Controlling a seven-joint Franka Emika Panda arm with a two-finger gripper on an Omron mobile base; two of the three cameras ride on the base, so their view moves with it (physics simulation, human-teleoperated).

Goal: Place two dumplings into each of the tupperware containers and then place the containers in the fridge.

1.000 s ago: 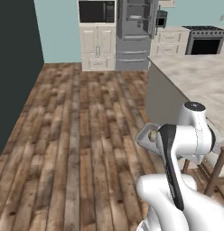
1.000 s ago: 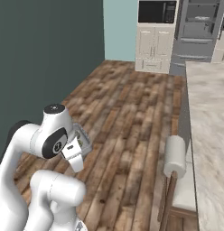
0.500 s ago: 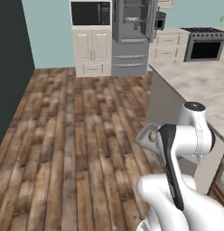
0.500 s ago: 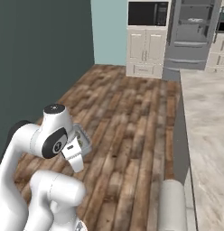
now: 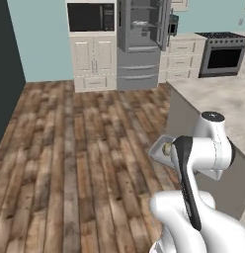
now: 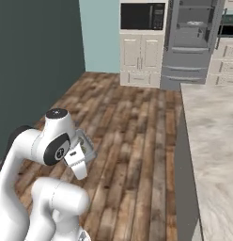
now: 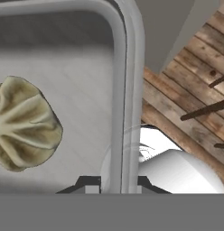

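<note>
Base has swung toward the fridge [image 5: 142,44], now nearer and door open. Jaws clenched on container [image 7: 127,90] rim, dumpling [image 7: 25,124] inside; delivery underway.

The arm [image 5: 203,153] was glossy white with rounded links, dark joint caps and a black stripe.

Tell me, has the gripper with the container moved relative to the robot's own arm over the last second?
No. The gripper stays clamped on the tupperware container rim beside the arm's elbow; the kitchen's shift is the base driving.
</note>
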